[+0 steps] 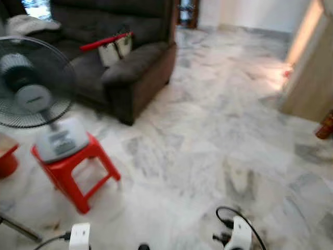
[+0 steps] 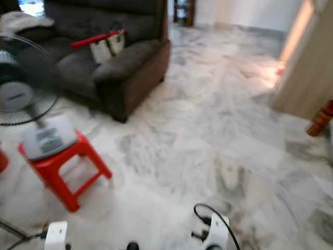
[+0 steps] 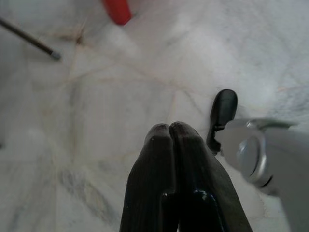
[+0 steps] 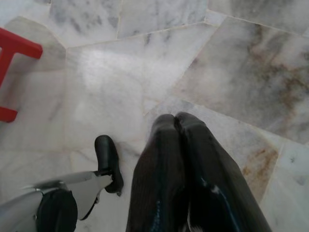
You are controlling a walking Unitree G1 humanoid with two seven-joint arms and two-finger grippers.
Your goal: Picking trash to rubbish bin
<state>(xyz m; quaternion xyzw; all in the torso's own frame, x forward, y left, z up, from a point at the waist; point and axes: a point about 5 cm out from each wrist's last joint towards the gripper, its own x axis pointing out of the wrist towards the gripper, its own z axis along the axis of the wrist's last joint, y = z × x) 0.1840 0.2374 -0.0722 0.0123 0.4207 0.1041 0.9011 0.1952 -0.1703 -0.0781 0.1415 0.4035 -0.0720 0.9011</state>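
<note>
I stand on a white and grey veined marble floor (image 1: 208,130) in a living room, and my view ahead is somewhat blurred. My left gripper (image 3: 169,129) hangs low over bare floor at my near left, its two long black fingers pressed together with nothing between them; my right gripper (image 4: 176,120) hangs the same way at my near right, fingers closed tip to tip and holding nothing. At my left stands a red plastic stool (image 1: 78,166), and on its seat rests the grey base of a dark round pedestal fan (image 1: 31,83) whose cage rises over the stool. Farther off on the left is a dark brown upholstered sofa (image 1: 130,67), and on its seat sit a pale tote bag (image 1: 115,51) with a red stick-like object (image 1: 104,41) lying across its top. At the far right a light wooden panel (image 1: 309,83) stands upright, with a small red object (image 1: 325,125) just beside its near edge. I cannot make out any trash or a rubbish bin from here.
</note>
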